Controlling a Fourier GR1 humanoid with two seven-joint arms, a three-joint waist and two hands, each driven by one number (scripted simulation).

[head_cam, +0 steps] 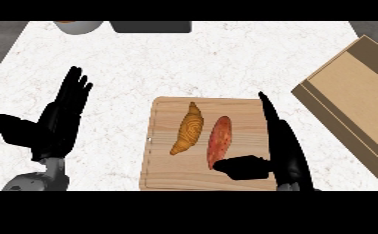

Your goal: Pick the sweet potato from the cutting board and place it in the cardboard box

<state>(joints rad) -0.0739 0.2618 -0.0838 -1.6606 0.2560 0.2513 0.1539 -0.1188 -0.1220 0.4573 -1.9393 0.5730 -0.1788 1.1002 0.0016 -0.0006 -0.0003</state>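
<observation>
1. The right hand (pixel 284 148) is seen at lower right, fingers straight and thumb spread apart, nothing yet held.
2. The sweet potato (pixel 218 140) lies just beside its thumb, on the cutting board (pixel 166 170) at lower centre, next to a croissant (pixel 188 129).
3. The reaching step is judged underway; closing round the sweet potato is called for next.
4. The cardboard box (pixel 347 90) is placed at right.
5. The left hand (pixel 59 123) rests open at left.

A reddish-orange sweet potato (pixel 218 141) is laid lengthwise on the wooden cutting board (pixel 164 168), with the cardboard box (pixel 345 90) at two o'clock.
</observation>
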